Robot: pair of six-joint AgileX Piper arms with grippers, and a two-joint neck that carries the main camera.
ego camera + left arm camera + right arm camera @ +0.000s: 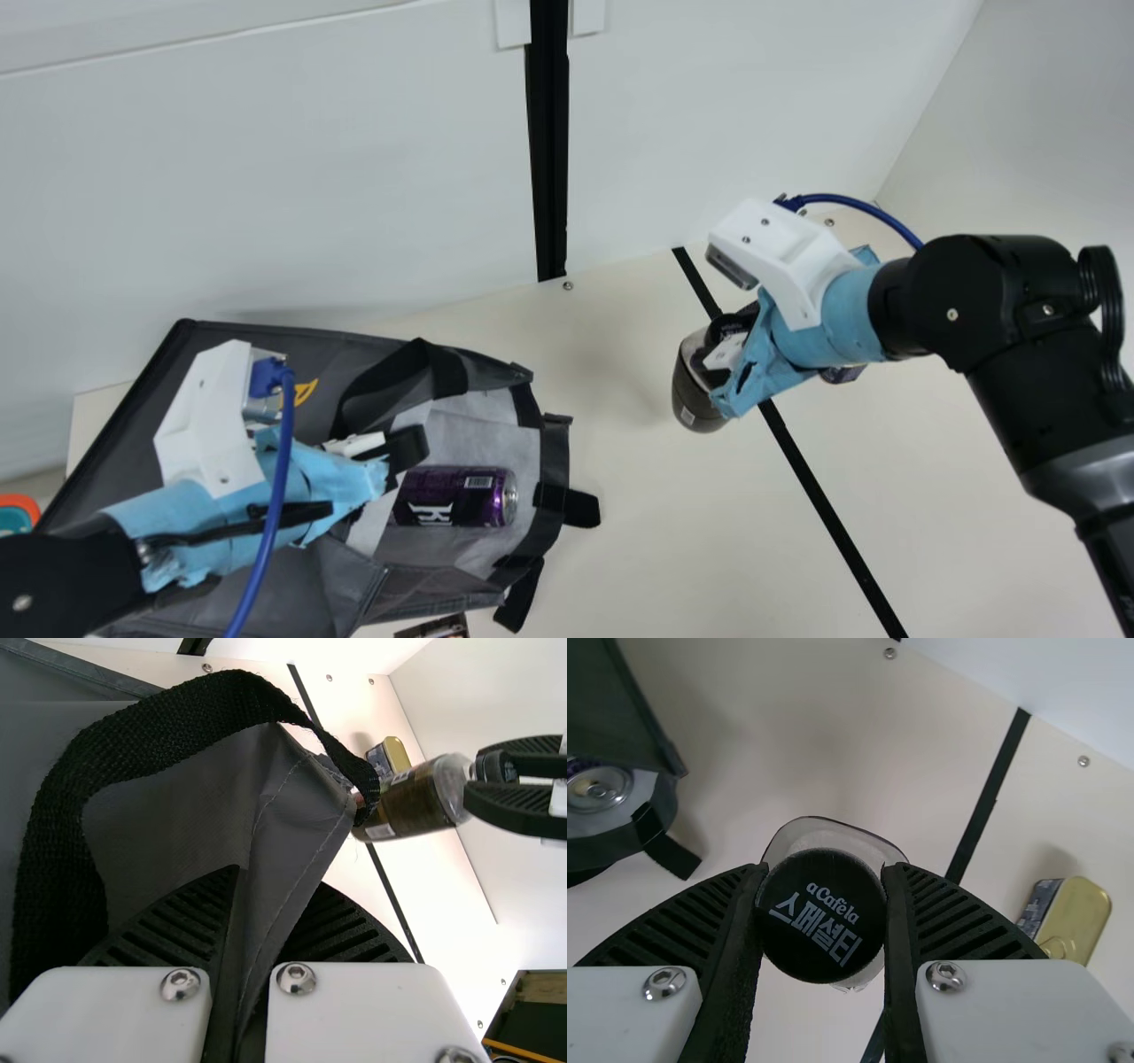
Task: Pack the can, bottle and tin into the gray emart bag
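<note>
- Pinching a fold of the bag's side wall, the robot's left gripper (390, 454) has its two fingers drawn together at the near side of the main view, with the gray fabric caught between them in the left wrist view.
- The gray emart bag (266, 347) lies on its side around and beneath that arm, its black-edged mouth spread open towards the middle of the table (a black handle (361, 394) loops up beside the gripper).
- The can (456, 496), purple and lying on its side, is inside the bag, with its silver end facing the opening.
- At the main view's bottom edge, just beside the bag, sits a small cut-off object (436, 627) (what it is, one cannot tell).
- Farther over, the right gripper (719, 347) is closed as far as the bottle's black cap (821, 917) allows, one finger pressed to each side of it.
- The bottle (695, 403) hangs or stands below those fingers, outside the bag and well apart from its mouth (whether its base touches the table is hard to say).
- Beyond the bottle, the tin (1074, 920) rests on the cream table (620, 532), its gold face showing, near the black strip (824, 509) and touched by neither gripper.
- At the back, a white wall (266, 177) rises behind the table, with a black upright (551, 159) running down it.
</note>
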